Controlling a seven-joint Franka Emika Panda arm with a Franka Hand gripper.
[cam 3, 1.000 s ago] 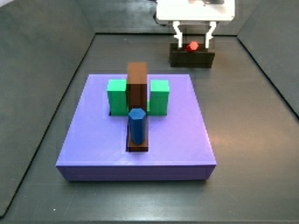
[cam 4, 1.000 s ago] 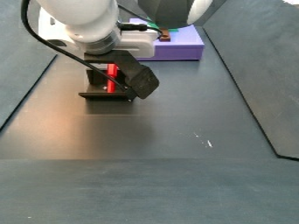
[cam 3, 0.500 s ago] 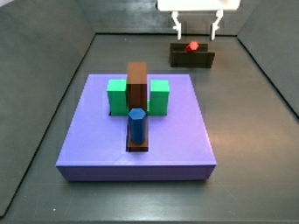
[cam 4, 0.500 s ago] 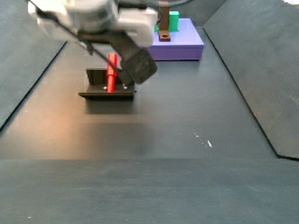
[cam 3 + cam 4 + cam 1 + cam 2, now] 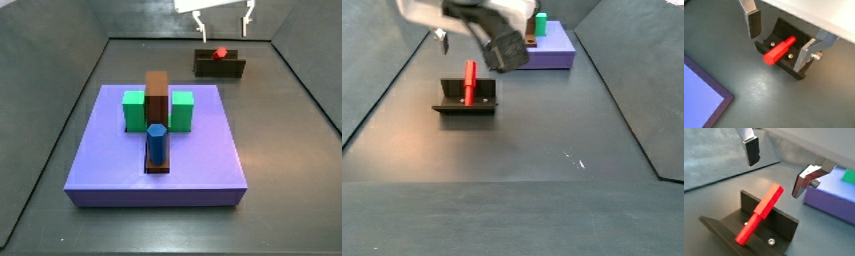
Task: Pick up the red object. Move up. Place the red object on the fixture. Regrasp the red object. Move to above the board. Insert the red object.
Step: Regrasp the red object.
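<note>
Red object (image 5: 778, 50) leans tilted in the fixture (image 5: 799, 73), clear of the fingers (image 5: 753, 22), which hang spread wide apart and empty above it. In a side view the gripper (image 5: 223, 17) sits high over the fixture (image 5: 219, 65), well beyond the board (image 5: 156, 146) with its green blocks (image 5: 135, 111), brown bar (image 5: 156, 96) and blue peg (image 5: 156, 143).

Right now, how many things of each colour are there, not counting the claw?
Red: 1, the red peg leaning in the fixture, under the open claw
Black: 1, the fixture
Purple: 1, the board
Green: 2, the green blocks
Brown: 1, the brown bar
Blue: 1, the blue peg
Total: 7
</note>
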